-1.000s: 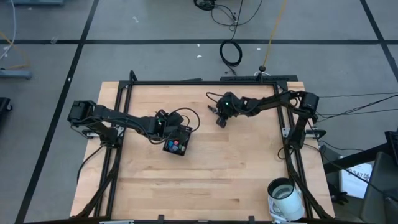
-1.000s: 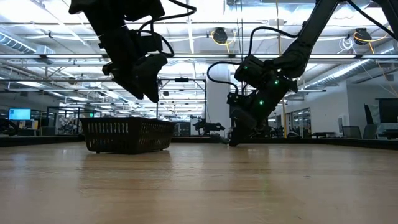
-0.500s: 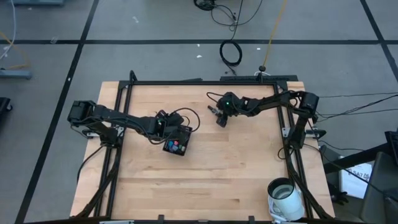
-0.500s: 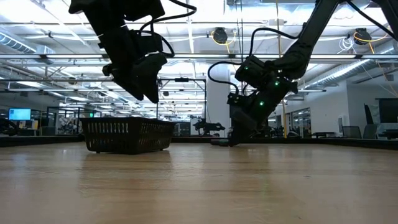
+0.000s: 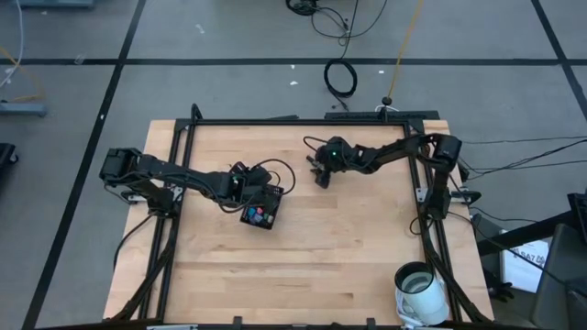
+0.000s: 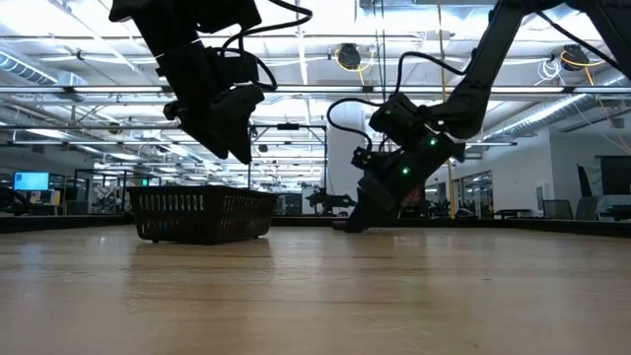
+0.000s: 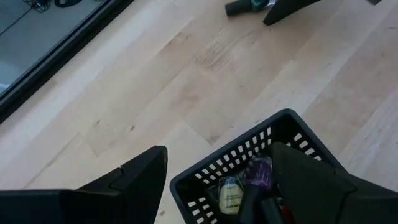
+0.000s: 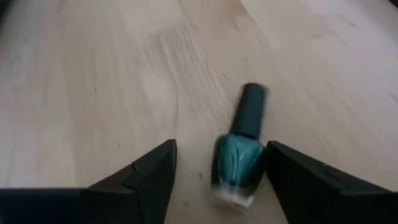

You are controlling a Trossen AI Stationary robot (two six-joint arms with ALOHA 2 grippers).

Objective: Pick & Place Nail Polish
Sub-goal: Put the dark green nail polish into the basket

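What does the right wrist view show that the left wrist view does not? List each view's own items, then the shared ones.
Only the right wrist view: the teal nail polish bottle close up, lying on its side between the right gripper and its open jaws, its dark cap pointing away.

Only the left wrist view: the black slotted basket holding several bottles, a cream one and a purple one among them, with the left gripper open above it.

Both: the wooden table and that same teal bottle, small and far off in the left wrist view.
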